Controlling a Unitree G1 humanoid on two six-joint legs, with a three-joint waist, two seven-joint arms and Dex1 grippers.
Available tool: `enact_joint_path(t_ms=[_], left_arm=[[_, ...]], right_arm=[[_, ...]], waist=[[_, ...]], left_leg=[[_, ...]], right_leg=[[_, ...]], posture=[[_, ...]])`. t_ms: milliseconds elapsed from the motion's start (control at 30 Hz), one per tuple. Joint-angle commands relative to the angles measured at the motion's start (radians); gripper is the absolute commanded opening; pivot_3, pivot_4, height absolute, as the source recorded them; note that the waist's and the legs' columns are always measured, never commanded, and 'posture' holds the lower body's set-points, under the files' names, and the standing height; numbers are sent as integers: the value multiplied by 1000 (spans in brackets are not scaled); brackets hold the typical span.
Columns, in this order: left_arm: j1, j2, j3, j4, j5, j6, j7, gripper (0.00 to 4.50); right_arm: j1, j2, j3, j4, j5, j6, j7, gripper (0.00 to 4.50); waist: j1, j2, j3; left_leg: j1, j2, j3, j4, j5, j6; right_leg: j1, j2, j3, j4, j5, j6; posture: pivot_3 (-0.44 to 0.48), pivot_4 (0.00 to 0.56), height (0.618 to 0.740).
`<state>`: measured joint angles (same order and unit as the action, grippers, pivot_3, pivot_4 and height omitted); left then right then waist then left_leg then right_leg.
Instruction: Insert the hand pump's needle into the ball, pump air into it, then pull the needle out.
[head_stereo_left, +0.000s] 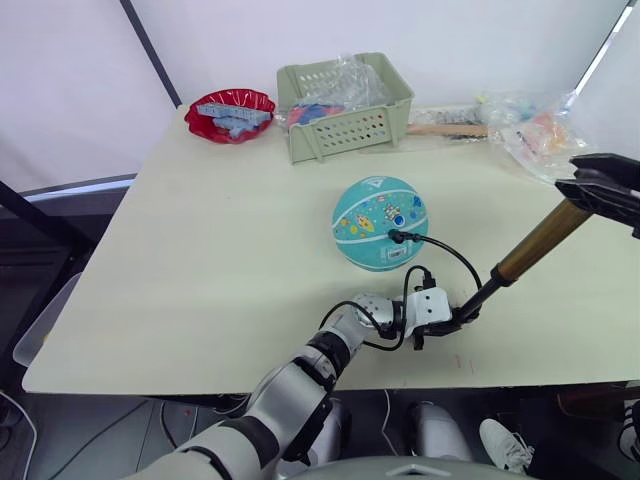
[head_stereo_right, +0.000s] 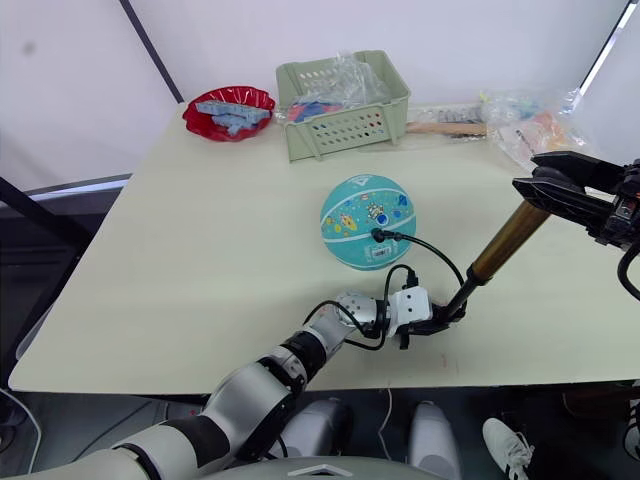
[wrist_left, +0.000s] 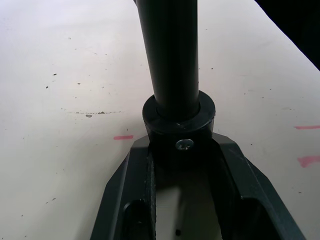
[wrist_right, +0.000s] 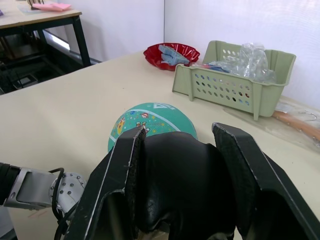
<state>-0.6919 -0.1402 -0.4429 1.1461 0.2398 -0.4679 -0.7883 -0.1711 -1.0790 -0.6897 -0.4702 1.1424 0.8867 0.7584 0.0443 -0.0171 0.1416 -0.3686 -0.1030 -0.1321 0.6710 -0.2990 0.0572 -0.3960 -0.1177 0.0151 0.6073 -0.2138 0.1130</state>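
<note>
The teal ball (head_stereo_left: 380, 222) rests on the table, right of centre. The needle's black fitting (head_stereo_left: 397, 237) is stuck into the ball's near side, so the needle itself is hidden. From it a thin black hose (head_stereo_left: 455, 255) arcs to the hand pump (head_stereo_left: 541, 240), which leans up to the right. My left gripper (head_stereo_left: 445, 322) is shut on the pump's black foot (wrist_left: 178, 125) near the table's front edge. My right gripper (wrist_right: 180, 150) is shut on the black T-handle (head_stereo_left: 605, 185), which sits right at the top of the gold-bronze barrel. The ball (wrist_right: 152, 122) lies beyond the handle.
At the back of the table stand a green basket (head_stereo_left: 345, 110) of plastic wrappings and a red bowl (head_stereo_left: 230, 113) to its left. Clear bags (head_stereo_left: 530, 125) and a wooden-handled item (head_stereo_left: 445, 129) lie at the back right. The table's front edge (head_stereo_left: 300, 385) is close to my left arm.
</note>
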Motion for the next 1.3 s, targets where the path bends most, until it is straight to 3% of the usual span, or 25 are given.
enact_joint_path(t_ms=[33, 467, 800, 1033, 1300], left_arm=[[48, -26, -37, 93, 59, 68, 14, 954], [40, -34, -33, 82, 50, 63, 5, 954], [35, -35, -25, 76, 41, 64, -6, 954], [27, -38, -19, 75, 37, 67, -12, 954], [15, -47, 0, 53, 14, 64, -31, 954]], right_arm=[[47, 20, -42, -56, -32, -42, 24, 1626], [297, 177, 251, -121, -351, -260, 42, 1626], [359, 307, 475, -90, -555, -399, 4, 1626], [359, 350, 514, -63, -630, -437, -16, 1626], [350, 353, 455, -57, -615, -441, -12, 1626]], waist=[[1, -1, 0], [-1, -7, -5], [-2, -9, -8], [-3, -11, -11], [-3, -10, -13]], left_leg=[[0, 0, 0, 0, 0, 0], [4, 0, 0, 0, 0, 0], [5, 1, -1, -1, 0, 0], [5, 1, -1, -1, 0, 0], [6, 1, -1, -1, 0, 0]], right_leg=[[0, 0, 0, 0, 0, 0], [2, 1, 0, 1, 0, 1], [2, 2, -1, 1, 0, 1], [2, 2, 0, 1, 0, 0], [3, 3, 0, 1, 0, 0]], posture=[[0, 150, 740], [0, 150, 740], [0, 150, 740], [0, 150, 740], [0, 150, 740]])
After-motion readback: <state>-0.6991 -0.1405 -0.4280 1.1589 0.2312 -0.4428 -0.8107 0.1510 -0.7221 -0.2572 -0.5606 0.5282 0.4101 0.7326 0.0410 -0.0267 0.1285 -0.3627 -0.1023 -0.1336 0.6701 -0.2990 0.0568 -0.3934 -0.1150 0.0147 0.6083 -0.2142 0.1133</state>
